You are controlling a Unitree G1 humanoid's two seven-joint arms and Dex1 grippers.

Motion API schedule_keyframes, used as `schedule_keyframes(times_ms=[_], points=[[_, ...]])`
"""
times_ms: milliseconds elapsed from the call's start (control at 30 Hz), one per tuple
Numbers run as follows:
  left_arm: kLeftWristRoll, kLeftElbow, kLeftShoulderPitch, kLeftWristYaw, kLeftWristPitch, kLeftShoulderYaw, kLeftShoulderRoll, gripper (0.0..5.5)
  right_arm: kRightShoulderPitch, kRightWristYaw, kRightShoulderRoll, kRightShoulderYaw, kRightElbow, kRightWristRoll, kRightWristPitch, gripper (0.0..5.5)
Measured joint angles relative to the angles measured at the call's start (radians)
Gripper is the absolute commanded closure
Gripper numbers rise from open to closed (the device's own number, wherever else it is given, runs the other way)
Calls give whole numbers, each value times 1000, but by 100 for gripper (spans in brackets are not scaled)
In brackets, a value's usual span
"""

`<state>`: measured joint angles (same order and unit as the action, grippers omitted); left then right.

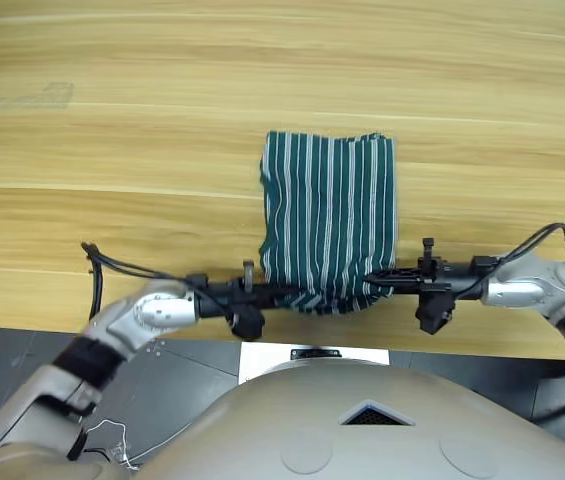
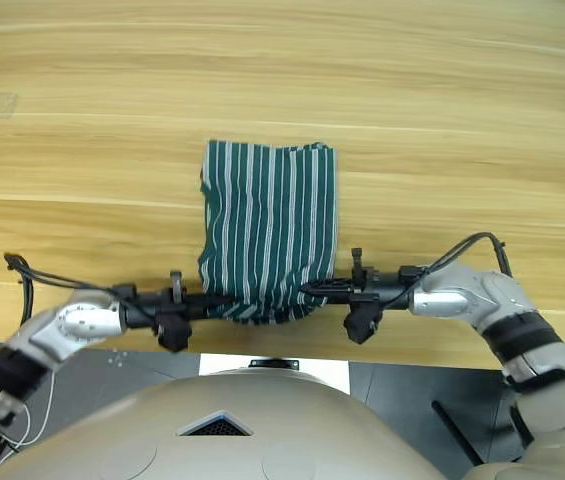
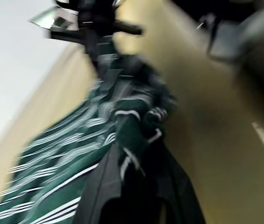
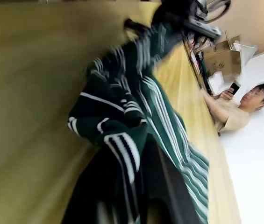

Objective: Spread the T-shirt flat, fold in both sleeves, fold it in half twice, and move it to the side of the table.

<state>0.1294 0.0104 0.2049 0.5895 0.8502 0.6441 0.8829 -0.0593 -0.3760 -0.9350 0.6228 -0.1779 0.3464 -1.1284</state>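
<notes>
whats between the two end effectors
The near edge of the T-shirt fills it, pinched by the left end effector and the right end effector at its corners; the left eye view shows this.

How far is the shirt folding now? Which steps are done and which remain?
Looks done: the T-shirt lies as a narrow strip, no sleeves sticking out. In hand: the left gripper and right gripper each pinch a near corner, likely for a half fold. Left: half folding, then moving it to the side of the table.

Bright, even light gives the table (image 1: pixel 112 150) a mild sheen, with faint shadow edging the T-shirt (image 1: pixel 330 215).
</notes>
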Motion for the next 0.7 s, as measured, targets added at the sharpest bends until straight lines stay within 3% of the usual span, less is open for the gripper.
schedule_keyframes(times_ms=[300, 500, 700], points=[[-159, 148, 139, 44, -147, -100, 25, 535, 134, -175, -88, -49, 244, -302, 245, 530], [-442, 40, 8, 56, -303, -215, -179, 535, 85, -190, 99, -103, 129, -342, 389, 530], [-527, -215, -215, 69, -485, -314, -426, 535, -128, -126, 409, -193, -163, -342, 511, 530]])
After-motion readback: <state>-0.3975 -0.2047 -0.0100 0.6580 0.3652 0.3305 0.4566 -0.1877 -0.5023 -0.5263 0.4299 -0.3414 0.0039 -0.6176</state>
